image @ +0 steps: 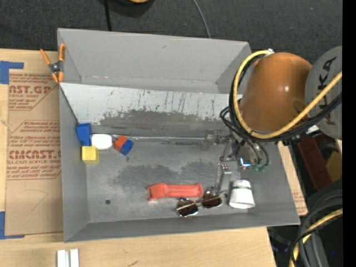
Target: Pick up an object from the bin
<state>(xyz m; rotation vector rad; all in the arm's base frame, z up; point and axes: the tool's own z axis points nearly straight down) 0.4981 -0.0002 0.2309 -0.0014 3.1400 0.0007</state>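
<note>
- Blocks sit well left of the sunglasses, with a red bar touching their left end.
- Looks like I'm mid-approach: the gripper is low, just above-right of the sunglasses. Can't tell if it's released or clenched.
- White cap is just right of them, so next I need to centre carefully.
- Bin floor is scuffed and the front wall is near.

Bin holds blue block, yellow block, red piece, sunglasses, white cup.
</note>
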